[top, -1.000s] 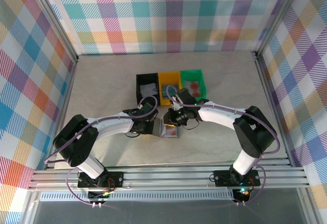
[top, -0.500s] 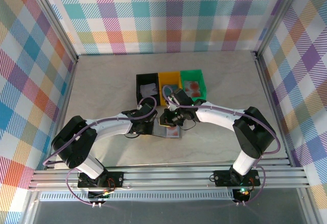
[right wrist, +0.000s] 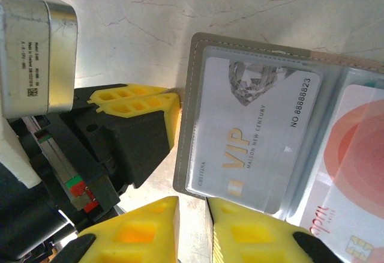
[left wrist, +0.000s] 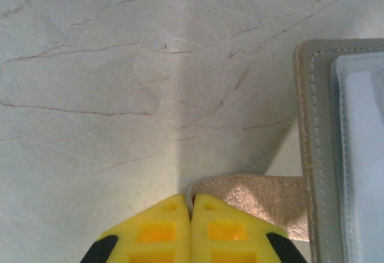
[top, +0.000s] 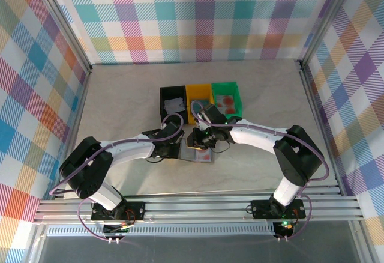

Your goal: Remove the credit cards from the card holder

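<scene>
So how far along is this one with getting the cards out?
Partly done: a whitish card lies in the black tray and a reddish card in the green tray. In hand: left jaws shut at the holder flap, right jaws slightly parted at its edge. Remaining: the VIP card and pink card sit in their pockets.

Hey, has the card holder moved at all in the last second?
Yes. Against the yellow tray, which stays put, the card holder now reaches farther left with its left edge; its right edge looks unchanged.
</scene>
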### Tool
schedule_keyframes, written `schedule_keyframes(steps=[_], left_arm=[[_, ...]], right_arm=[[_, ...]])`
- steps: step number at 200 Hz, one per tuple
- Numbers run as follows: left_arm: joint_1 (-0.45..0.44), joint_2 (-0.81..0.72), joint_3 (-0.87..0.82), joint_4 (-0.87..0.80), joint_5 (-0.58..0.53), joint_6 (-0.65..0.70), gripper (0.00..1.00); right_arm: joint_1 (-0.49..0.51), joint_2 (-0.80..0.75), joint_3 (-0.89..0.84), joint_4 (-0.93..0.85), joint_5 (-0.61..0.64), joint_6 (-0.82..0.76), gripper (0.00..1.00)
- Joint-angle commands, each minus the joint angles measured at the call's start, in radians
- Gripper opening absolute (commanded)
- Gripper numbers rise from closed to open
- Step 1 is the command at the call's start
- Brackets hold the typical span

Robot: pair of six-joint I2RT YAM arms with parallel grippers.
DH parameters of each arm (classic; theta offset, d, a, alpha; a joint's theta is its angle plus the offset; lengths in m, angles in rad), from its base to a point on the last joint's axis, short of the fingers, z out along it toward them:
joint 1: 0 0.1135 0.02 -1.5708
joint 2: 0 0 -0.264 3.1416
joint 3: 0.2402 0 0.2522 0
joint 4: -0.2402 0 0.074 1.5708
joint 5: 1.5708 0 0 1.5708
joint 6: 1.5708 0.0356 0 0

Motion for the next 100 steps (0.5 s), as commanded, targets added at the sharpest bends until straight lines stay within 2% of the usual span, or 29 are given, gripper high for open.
schedule_keyframes(steps=[1,43,77,92,100], left_arm=[[-0.005,-0.011,-0.031,-0.038,0.002,0.000,0.00],[-0.005,-0.015,-0.009,-0.046,0.019,-0.003,0.00],[-0.005,-0.024,0.006,-0.089,-0.034,-0.017,0.00],[-0.005,-0.044,0.006,-0.105,-0.039,-0.026,0.10],[-0.005,-0.055,0.007,-0.112,-0.041,-0.031,0.23]], right_arm=[[-0.010,-0.007,-0.007,-0.011,0.002,-0.020,0.20],[-0.019,0.030,-0.013,-0.018,0.015,-0.009,0.20],[-0.026,0.058,-0.023,0.008,0.002,0.003,0.20],[-0.031,0.061,-0.024,-0.007,0.023,0.005,0.20],[-0.036,0.064,-0.025,-0.018,0.032,0.006,0.20]])
